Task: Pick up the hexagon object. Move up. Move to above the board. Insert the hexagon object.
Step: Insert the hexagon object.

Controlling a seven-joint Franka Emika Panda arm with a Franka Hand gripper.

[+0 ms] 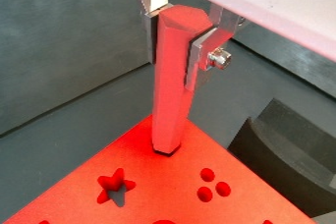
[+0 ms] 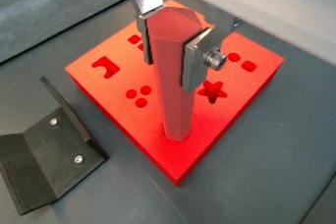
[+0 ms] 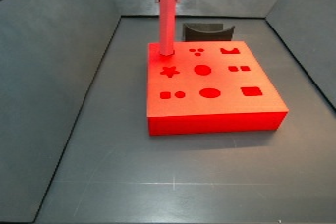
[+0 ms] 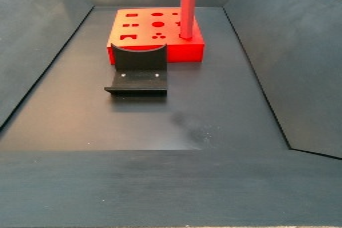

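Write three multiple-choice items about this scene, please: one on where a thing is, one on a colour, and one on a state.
1. Where is the lower end of the rod?
A. At a corner of the board
B. On the floor beside the board
C. On the fixture

2. What colour is the fixture?
A. Red
B. Dark grey
C. White

3. How does the rod stand?
A. Lying flat
B. Upright, held by the gripper
C. Leaning on the wall

Answers:
1. A: in a side view the rod comes down at a corner of the board, and a wrist view shows its tip at a hole there.
2. B: the fixture is dark grey, beside the red board.
3. B: the gripper above the board has its jaws closed on the rod's upper end, and the rod is vertical in both side views.
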